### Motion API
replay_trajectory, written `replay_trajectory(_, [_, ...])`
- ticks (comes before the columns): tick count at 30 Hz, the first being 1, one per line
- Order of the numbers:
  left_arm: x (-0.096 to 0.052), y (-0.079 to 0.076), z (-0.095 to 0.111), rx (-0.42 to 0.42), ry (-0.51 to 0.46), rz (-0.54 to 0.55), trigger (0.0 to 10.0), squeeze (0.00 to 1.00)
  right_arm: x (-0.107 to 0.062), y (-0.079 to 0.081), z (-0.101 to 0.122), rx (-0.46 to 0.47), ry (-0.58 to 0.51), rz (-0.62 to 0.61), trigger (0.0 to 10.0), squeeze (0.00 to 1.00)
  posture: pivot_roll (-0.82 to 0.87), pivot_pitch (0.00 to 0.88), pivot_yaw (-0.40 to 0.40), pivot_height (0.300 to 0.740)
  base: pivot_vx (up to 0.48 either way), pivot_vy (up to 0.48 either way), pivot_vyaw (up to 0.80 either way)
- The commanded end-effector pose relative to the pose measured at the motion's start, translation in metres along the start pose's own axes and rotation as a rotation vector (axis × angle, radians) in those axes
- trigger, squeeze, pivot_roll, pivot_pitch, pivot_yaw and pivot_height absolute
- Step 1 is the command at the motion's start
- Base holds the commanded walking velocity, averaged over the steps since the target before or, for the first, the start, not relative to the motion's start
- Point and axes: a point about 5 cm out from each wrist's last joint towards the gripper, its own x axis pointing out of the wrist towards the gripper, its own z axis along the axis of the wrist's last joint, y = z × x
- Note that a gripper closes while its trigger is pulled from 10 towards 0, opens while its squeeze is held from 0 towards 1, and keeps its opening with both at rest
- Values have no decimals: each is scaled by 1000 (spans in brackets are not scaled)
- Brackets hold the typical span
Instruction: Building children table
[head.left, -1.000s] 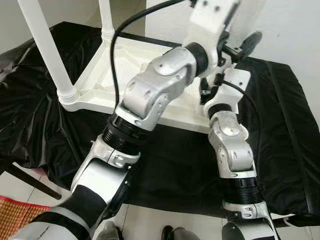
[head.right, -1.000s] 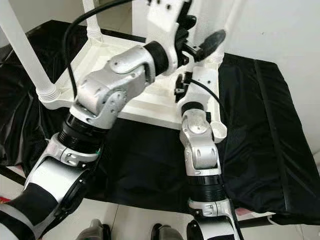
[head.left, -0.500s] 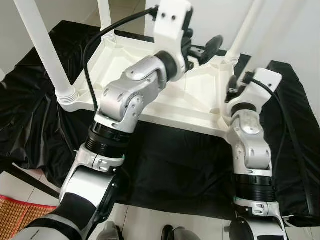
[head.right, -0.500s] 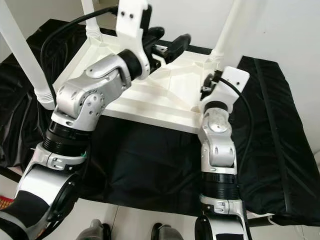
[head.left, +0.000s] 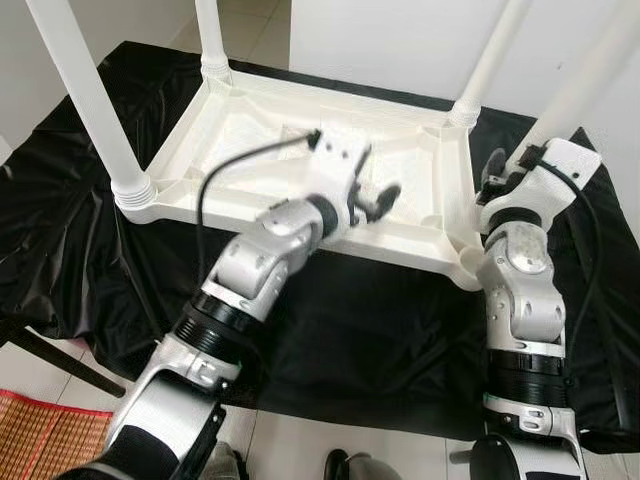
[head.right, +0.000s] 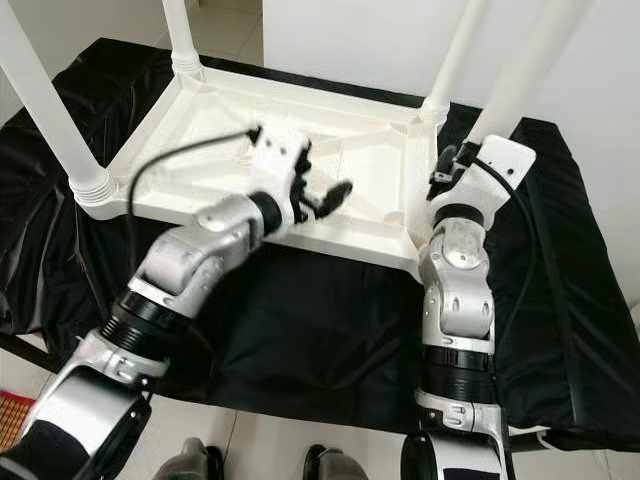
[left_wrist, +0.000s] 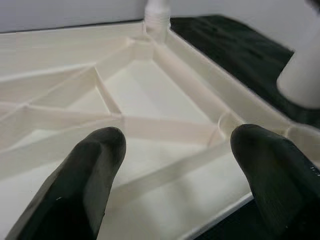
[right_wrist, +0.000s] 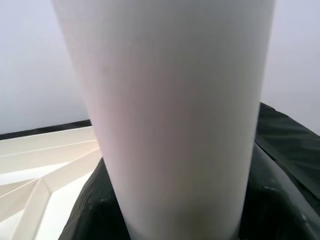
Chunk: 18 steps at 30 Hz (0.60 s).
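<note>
A white plastic children's table (head.left: 250, 110) lies upside down on a black cloth. Three white legs stand in its corners: near left (head.left: 90, 100), far left (head.left: 210, 35) and far right (head.left: 490, 60). A fourth white leg (head.left: 590, 80) slants up over the near right corner (head.left: 468, 262). My right gripper (head.left: 515, 165) is shut around its lower end, and in the right wrist view the leg (right_wrist: 170, 100) sits between the black fingers (right_wrist: 95, 200). My left gripper (head.left: 380, 200) hovers open and empty just above the ribbed underside (left_wrist: 150, 95).
The black cloth (head.left: 360, 330) covers a low surface and hangs over its edges. A white wall rises behind the table. Pale floor tiles and a woven mat (head.left: 40, 430) lie at the near left.
My left arm has come down from high beside the far right leg to just over the table's underside. My right arm has shifted right, and a fourth leg now stands in its gripper.
</note>
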Motion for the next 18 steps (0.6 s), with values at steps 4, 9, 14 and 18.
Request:
replay_trajectory(4, [8,-19,-27,50,106,-161,10000,0,-2,-4,5,4,-31,-16,10000,0,31,160,-28,740,0,0,0])
replay_trajectory(9, [15,-34,-41,87,153,-224,10000,0,-4,-3,4,2,-27,-9,10000,0,22,153,-32,740,0,0,0])
replay_trajectory(14, [19,-46,-48,115,166,-288,10000,0,-4,-3,4,-3,-26,-5,10000,0,14,149,-32,740,0,0,0])
replay_trajectory(18, [23,-56,-54,155,187,-338,10000,0,-3,-3,5,-9,-29,0,10000,0,5,146,-31,740,0,0,0])
